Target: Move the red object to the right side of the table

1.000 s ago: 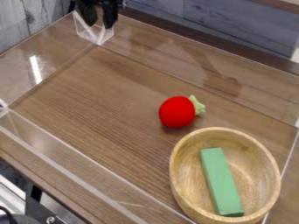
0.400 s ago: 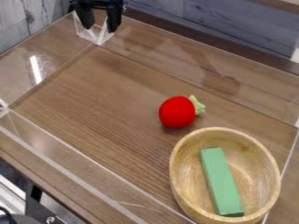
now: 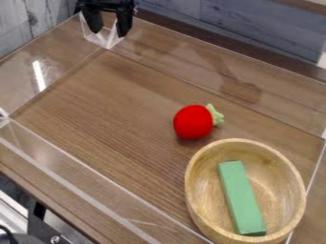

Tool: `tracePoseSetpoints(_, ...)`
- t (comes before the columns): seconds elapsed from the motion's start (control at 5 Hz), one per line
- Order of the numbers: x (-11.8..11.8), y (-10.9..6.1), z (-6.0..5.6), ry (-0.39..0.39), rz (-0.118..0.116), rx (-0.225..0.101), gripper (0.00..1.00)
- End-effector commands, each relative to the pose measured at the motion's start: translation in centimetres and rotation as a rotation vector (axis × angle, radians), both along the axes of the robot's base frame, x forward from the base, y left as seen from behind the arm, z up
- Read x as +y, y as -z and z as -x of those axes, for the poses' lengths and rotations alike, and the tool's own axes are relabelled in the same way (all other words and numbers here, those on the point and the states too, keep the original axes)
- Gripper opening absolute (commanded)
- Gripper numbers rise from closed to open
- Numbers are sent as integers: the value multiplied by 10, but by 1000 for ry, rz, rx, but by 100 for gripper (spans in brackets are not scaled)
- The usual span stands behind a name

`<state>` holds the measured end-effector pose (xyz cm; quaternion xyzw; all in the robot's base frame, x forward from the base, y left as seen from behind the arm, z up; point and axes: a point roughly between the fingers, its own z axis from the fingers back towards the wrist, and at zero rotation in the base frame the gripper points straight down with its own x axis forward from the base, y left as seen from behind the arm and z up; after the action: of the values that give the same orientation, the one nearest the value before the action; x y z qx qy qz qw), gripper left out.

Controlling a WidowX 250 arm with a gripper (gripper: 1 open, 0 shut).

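At the far left corner of the brown wood-grain tabletop (image 3: 109,110), the dark robot claw (image 3: 107,16) reaches in from the top edge of the view. It is small and blurred there, but its two fingers can be seen apart, so it is open. Around and just beneath it is a patch of clear, shiny plastic-like material (image 3: 102,36) that catches the light.

Low clear acrylic walls (image 3: 29,136) border the tabletop on the left, running from near the claw down toward the viewer. In the lower left corner of the view, nearer the viewer than the claw, are some dark, indistinct items (image 3: 23,224).

Well apart from the claw, to its right and nearer the viewer, a round bright-red toy fruit with a green leafy stub (image 3: 193,122) rests on the tabletop. The stub points to the upper right.

Farther still from the claw, just beyond the fruit toward the lower right, sits a round light wooden bowl (image 3: 204,202). Inside it lies a long green rectangular block (image 3: 241,198), slightly slanted.
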<state>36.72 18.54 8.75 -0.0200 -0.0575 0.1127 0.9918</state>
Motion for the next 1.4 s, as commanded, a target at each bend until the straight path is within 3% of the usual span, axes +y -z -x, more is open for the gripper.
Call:
tracePoseSetpoints(0.0, 3, -24, -7, -6, -36, -60, 100)
tracePoseSetpoints(1.2, 4, -24, -6, -23, -35, -62, 100)
